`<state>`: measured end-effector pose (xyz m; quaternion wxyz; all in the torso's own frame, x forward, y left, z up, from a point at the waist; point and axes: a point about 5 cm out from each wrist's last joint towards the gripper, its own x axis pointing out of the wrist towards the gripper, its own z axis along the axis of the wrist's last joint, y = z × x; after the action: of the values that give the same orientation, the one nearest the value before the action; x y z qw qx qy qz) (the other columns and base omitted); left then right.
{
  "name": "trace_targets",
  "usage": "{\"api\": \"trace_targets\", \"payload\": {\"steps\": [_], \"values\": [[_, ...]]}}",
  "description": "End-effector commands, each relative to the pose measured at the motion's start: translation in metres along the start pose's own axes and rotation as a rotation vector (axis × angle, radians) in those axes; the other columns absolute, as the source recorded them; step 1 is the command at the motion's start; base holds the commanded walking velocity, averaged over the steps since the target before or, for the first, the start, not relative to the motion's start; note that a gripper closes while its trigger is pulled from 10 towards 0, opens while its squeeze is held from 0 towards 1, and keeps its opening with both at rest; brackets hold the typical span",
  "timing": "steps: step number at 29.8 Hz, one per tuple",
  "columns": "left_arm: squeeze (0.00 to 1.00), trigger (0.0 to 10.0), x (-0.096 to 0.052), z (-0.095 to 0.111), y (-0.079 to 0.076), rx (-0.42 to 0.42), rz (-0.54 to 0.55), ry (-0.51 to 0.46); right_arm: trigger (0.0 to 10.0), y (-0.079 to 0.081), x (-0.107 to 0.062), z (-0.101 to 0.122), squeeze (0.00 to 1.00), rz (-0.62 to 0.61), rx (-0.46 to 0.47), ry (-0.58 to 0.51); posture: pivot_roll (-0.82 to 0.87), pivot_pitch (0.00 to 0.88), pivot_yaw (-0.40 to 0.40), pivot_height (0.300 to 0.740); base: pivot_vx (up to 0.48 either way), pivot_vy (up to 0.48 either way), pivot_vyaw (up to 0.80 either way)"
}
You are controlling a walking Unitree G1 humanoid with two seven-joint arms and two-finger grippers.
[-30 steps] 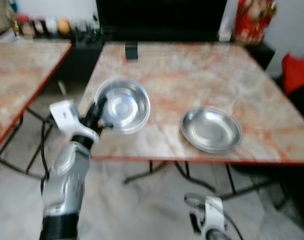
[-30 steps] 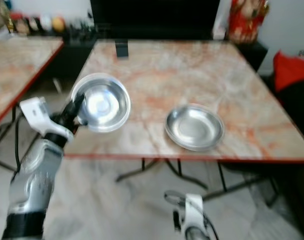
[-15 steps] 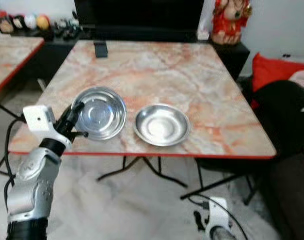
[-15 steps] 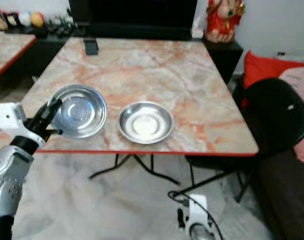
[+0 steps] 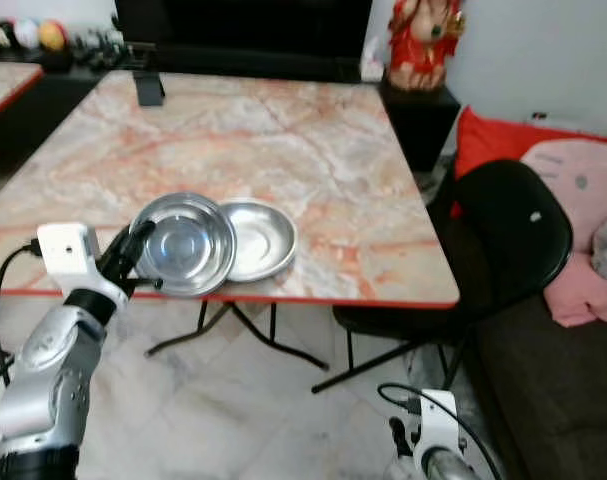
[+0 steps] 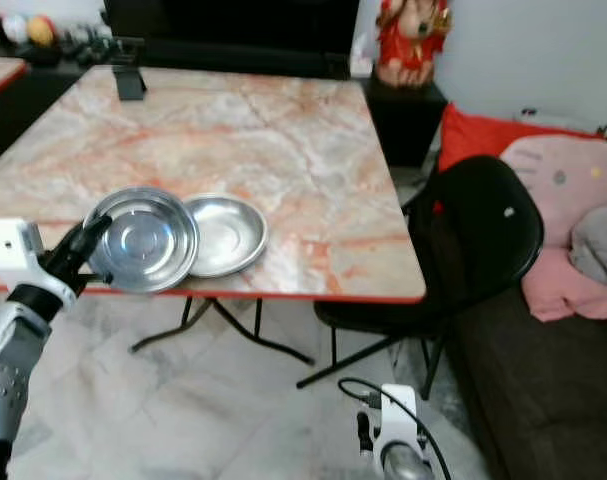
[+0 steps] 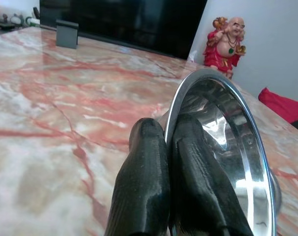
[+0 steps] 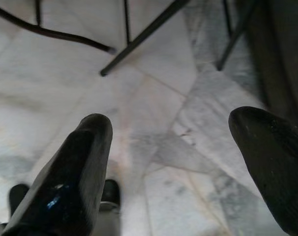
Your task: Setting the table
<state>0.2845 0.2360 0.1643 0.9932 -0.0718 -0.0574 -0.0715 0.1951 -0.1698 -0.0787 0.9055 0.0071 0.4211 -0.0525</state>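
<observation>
My left gripper [image 5: 135, 250] is shut on the rim of a steel bowl [image 5: 183, 245], held tilted above the near edge of the marble table [image 5: 233, 130]. In the left wrist view the two black fingers [image 7: 153, 177] pinch the bowl's rim [image 7: 222, 98]. A second steel bowl [image 5: 258, 238] rests on the table just right of the held one, and the held bowl overlaps its left edge. My right gripper [image 8: 173, 162] hangs low over the floor with its fingers wide apart and nothing between them.
A black chair [image 5: 503, 240] stands at the table's right side, with red and pink cushions [image 5: 583, 200] on a sofa beyond it. A red figurine [image 5: 418, 40] and a small dark stand [image 5: 148, 88] sit at the far end. Marble floor lies below.
The camera has swung to the right, bringing the chair and sofa into view. The held bowl now overlaps the second bowl's left edge instead of standing apart from it.
</observation>
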Motion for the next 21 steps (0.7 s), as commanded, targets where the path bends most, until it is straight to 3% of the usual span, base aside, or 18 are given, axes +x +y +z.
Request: {"api": "trace_targets", "payload": {"steps": [1, 21], "values": [[0.0, 10.0, 0.0017, 0.0044, -0.0014, 0.008, 0.001, -0.012, 10.0, 0.0026, 0.0005, 0.0021, 0.0, 0.007, -0.006, -0.004, -0.03, 0.0, -0.084, 0.74, 0.0, 0.0, 0.0], [0.0, 10.0, 0.0065, 0.0065, -0.002, -0.007, 0.012, -0.032, 10.0, 0.0028, 0.0003, 0.0015, 0.0, 0.007, -0.004, -0.002, -0.04, 0.0, -0.077, 0.74, 0.0, -0.043, 0.0]]}}
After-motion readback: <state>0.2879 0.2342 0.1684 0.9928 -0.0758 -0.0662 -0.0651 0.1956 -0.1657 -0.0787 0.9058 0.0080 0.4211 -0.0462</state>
